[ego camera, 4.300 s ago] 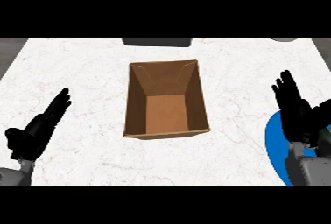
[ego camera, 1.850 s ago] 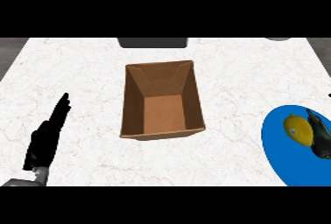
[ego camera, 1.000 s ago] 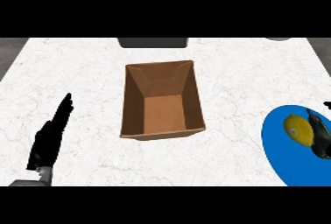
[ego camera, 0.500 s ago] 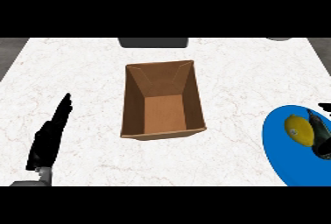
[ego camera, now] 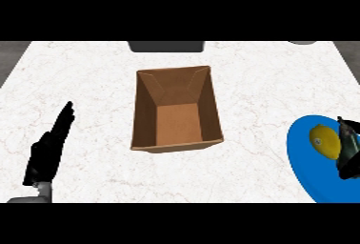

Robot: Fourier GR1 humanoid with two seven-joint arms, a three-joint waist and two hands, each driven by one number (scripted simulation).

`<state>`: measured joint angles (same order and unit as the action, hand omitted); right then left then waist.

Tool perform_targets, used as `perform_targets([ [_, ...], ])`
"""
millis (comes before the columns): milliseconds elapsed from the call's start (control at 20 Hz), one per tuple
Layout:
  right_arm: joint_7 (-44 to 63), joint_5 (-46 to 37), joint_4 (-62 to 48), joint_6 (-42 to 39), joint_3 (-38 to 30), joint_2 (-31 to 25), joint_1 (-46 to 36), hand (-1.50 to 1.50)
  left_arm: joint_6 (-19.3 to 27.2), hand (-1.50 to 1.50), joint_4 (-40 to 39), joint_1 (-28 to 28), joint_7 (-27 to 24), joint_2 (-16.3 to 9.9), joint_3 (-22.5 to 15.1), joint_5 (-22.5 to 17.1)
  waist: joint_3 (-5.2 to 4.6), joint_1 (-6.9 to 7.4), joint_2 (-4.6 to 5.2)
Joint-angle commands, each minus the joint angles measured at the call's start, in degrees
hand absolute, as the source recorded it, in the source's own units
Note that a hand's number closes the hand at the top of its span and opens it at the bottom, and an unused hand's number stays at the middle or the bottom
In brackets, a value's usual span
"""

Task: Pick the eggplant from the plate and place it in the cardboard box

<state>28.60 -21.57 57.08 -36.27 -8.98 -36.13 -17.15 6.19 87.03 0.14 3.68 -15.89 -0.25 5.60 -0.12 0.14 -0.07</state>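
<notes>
Cardboard box (ego camera: 177,112) mid-counter, blue plate (ego camera: 309,164) right edge

Single head view, steeply down onto counter (ego camera: 91,71)

The white marble-patterned counter (ego camera: 91,76) carries an open brown cardboard box (ego camera: 175,112) near its middle and a round blue plate (ego camera: 309,167) at its right edge. A dark grey rectangular object (ego camera: 166,46), possibly a tray, sits at the far edge.
</notes>
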Motion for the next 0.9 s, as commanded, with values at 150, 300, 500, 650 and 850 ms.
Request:
perform_targets([
  [150,-1.87,0.14,0.52,-1.01,-2.43,0.61,1.71,1.5,-0.18,0.0,0.78,-0.81,1.29,2.09,-0.01,2.87,0.12,-0.14,0.04],
  [300,-4.48,-7.27,0.67,7.41,1.48,0.98,0.81,1.5,-1.55,0.0,5.42,2.31,2.48,1.15,0.25,1.26,0.14,0.26,0.03],
  [500,-10.35,-11.6,-3.77,10.59,1.89,-2.11,-2.04,1.5,-0.1,0.0,-2.42,-1.71,-1.16,3.24,1.37,2.06,0.13,0.14,0.16],
  [650,-13.31,-12.06,-0.41,13.39,0.98,-2.11,2.42,1.5,-2.73,0.0,2.2,2.49,-0.96,0.79,2.59,1.32,0.12,-0.06,0.0],
  [850,-3.65,-15.01,13.45,21.05,3.84,4.32,5.68,1.5,-0.31,0.0,1.44,0.94,1.54,2.15,2.06,2.9,-0.12,-2.42,-0.84],
])
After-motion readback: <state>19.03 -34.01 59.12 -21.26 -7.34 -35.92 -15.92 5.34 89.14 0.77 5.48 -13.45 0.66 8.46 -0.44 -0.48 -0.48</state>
